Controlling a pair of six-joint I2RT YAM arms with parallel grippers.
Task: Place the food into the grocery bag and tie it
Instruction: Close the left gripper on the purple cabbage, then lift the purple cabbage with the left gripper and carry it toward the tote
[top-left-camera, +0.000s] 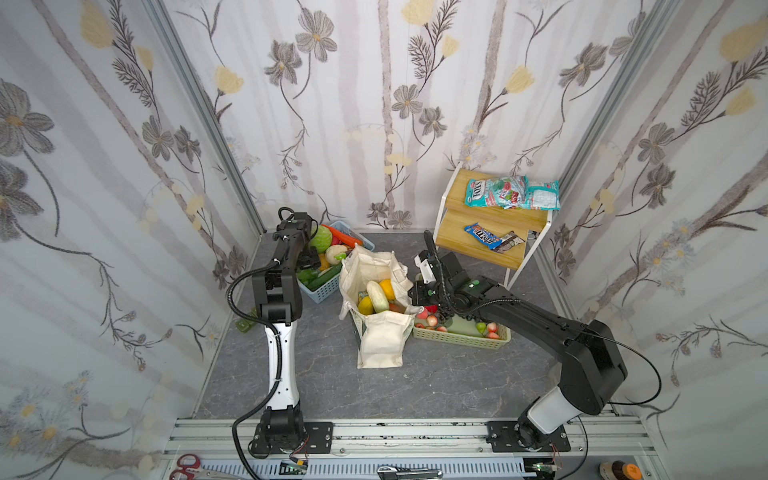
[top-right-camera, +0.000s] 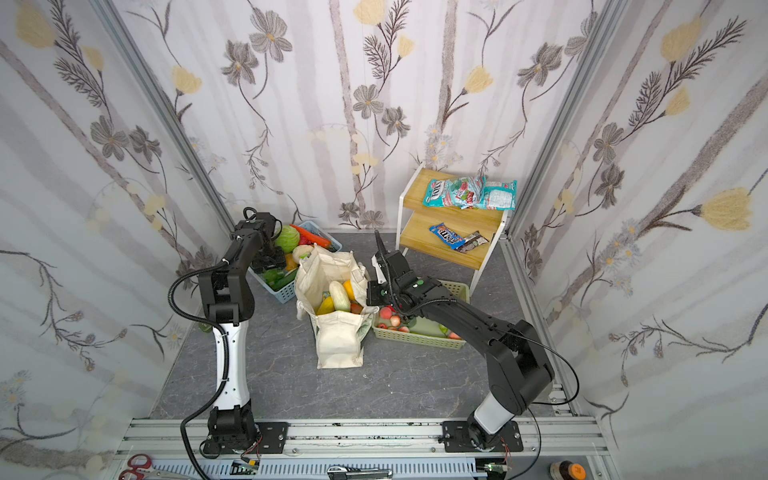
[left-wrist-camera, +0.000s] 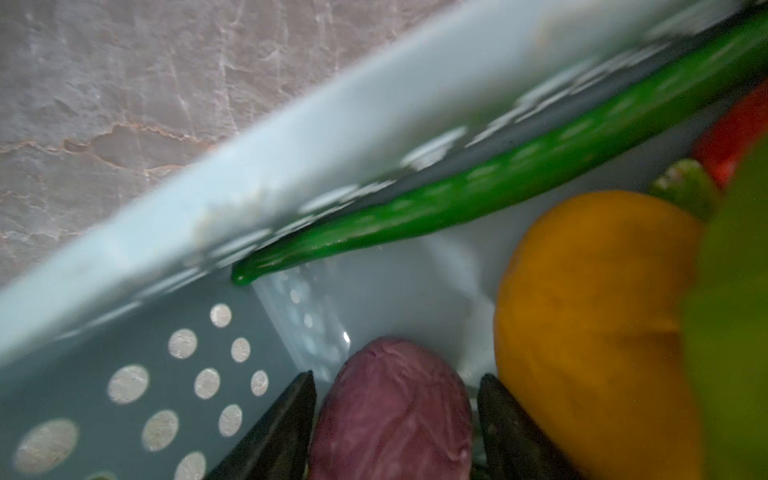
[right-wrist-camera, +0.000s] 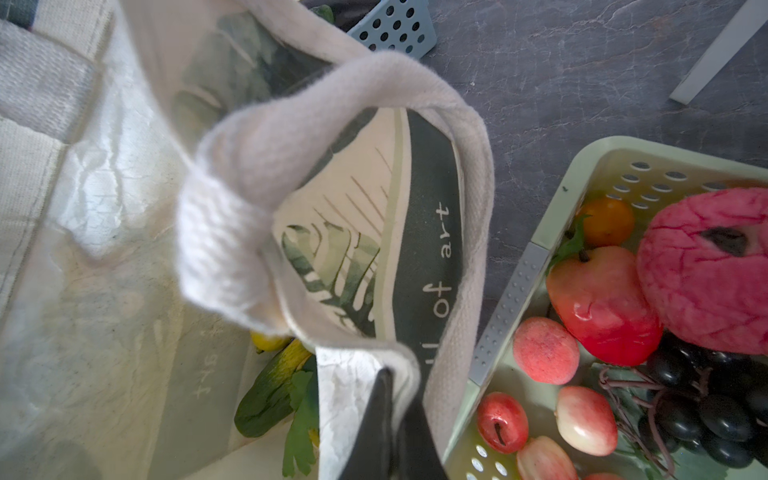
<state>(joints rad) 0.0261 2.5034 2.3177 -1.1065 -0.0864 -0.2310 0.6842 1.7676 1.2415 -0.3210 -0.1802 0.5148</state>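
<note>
Purple vegetable (left-wrist-camera: 390, 415) in the blue basket (left-wrist-camera: 124, 249), flanked by the left pincer (left-wrist-camera: 397, 376), whose jaws stand apart; firm contact cannot be told. Right pincer (right-wrist-camera: 390, 376), closed, pinches the rim of the grocery bag (top-left-camera: 380, 336), which stands on the bench (top-left-camera: 436, 374) and already contains the pale vegetable (top-left-camera: 377, 296), orange (top-left-camera: 387, 287) and yellow fruit (top-left-camera: 365, 305). Canvas probably limp and light: best gripped at the hem or woven handles (right-wrist-camera: 249, 158). Plastic produce looks smooth and hard, liable to slip; take it across the middle.
</note>
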